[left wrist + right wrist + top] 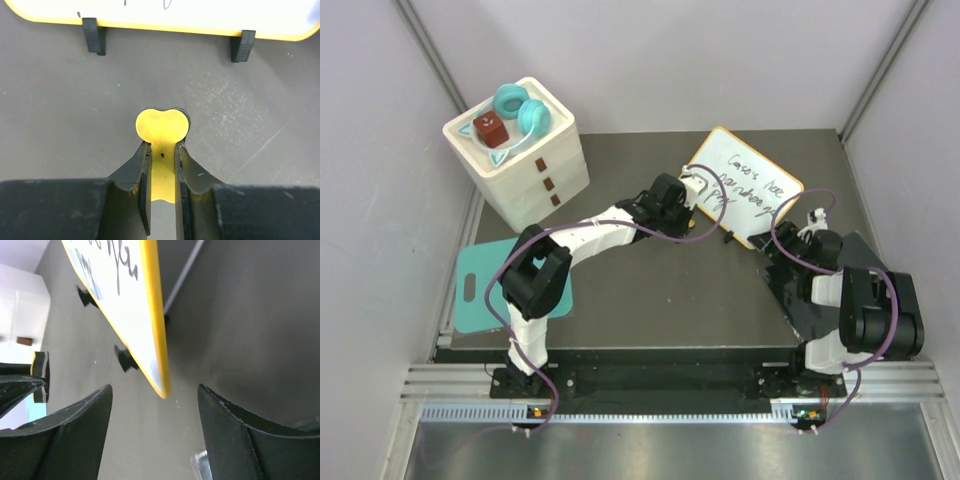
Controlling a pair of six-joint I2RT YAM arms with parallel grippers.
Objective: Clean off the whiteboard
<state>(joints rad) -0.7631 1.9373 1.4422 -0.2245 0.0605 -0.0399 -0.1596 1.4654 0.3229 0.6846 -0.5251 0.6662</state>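
- Pinching a flat yellow bone-shaped pad [162, 125] with the left gripper [162, 147], jaws closed on its narrow middle, two rounded lobes poking out past the fingertips [140, 160].
- Holding that pad over the dark grey table mat [60, 115], near the bottom edge of the small rectangular white whiteboard [200, 15] with rounded corners and a thin orange-yellow frame, not touching it.
- Standing on small black feet [95, 35] at the far right part of the mat, turned at an angle, with black handwriting across the white face.
- Straddling the board's lower corner with the right gripper [155, 392], fingers [75, 430] spread wide, a gap showing on either side of the frame.
- Showing a white three-drawer box [535, 170] with brown knobs at the far left, teal headphones [520, 108] and a dark red cube [490, 130] on top.
- Showing also a teal cutting board [470, 262] with a handle hole at the near left, partly under the left arm [590, 235], and a dark grey flat slab [785, 295] under the right arm [865, 300].
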